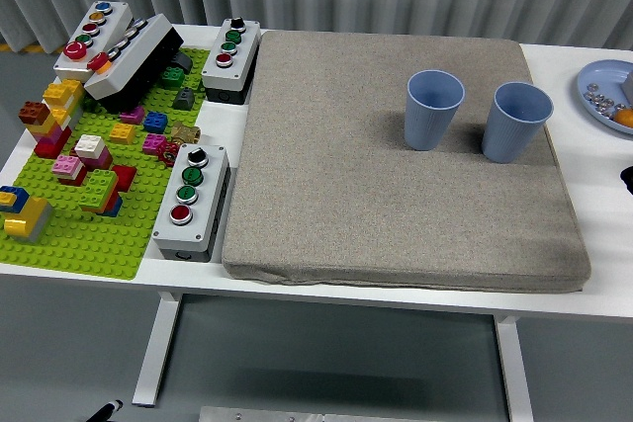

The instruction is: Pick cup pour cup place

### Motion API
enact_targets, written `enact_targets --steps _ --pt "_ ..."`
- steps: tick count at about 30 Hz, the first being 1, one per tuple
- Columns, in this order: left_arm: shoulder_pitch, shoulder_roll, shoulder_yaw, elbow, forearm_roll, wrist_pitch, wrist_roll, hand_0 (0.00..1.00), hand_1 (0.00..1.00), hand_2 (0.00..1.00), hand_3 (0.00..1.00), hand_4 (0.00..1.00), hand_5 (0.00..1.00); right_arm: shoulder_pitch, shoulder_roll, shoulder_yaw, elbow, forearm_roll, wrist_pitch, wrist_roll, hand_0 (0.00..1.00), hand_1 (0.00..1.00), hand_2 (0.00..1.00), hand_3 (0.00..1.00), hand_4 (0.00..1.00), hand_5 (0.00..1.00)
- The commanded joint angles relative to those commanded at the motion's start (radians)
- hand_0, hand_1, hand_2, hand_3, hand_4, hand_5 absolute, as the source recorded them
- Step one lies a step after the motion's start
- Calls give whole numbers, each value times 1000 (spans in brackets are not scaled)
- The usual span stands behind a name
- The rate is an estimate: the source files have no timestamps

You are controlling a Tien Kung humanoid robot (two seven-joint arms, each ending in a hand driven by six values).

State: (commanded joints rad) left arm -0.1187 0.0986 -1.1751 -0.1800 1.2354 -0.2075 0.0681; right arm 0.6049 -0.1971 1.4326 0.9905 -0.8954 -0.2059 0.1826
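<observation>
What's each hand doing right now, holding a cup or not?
Left hand: only a dark tip at the bottom left edge.
Right hand: only a dark sliver at the right edge, fingers cannot be told. Both blue cups stand untouched on the grey mat.

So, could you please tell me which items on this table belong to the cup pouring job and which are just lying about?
Part of the job:
left blue cup
right blue cup
grey mat they stand on

Just lying about:
green brick baseplate with loose bricks
three grey button boxes
black box
blue plate
</observation>
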Motion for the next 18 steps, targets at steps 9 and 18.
enact_targets --steps 9,18 --pt "4 -1 3 0 -6 2 -1 816 821 880 815 630 989 -2 1 -7 2 7 1 4 905 826 879 845 744 825" --pt "5 0 3 0 -6 2 -1 820 821 880 816 630 990 -1 0 -9 2 4 0 2 912 824 879 845 741 822"
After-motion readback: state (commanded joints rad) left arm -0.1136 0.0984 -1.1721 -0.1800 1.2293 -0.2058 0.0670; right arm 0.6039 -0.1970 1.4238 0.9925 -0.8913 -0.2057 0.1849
